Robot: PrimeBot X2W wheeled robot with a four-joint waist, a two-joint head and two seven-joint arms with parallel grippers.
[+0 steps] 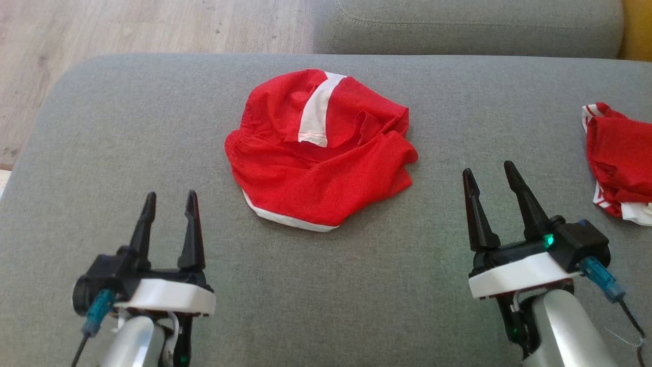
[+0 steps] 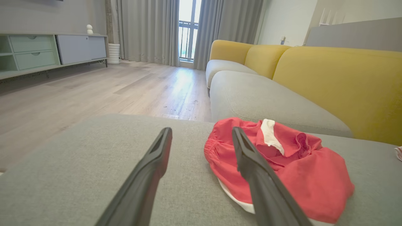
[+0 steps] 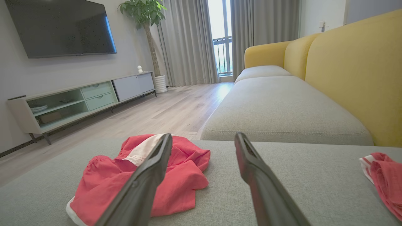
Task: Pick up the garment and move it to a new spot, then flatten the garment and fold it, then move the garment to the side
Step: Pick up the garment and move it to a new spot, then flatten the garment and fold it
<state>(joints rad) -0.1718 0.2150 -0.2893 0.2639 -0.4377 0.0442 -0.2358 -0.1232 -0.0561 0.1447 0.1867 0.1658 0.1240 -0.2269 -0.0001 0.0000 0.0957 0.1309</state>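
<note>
Left arm (image 1: 133, 340) and right arm (image 1: 566, 326) point forward, jaws parted, near the garment (image 1: 318, 173).

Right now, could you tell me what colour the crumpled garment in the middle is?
The garment is red with white trim, clearest in the head view.

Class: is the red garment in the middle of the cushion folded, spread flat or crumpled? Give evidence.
Crumpled. The garment lies in a bunched heap, layers creased and overlapping unevenly, its white stripe skewed.
</note>
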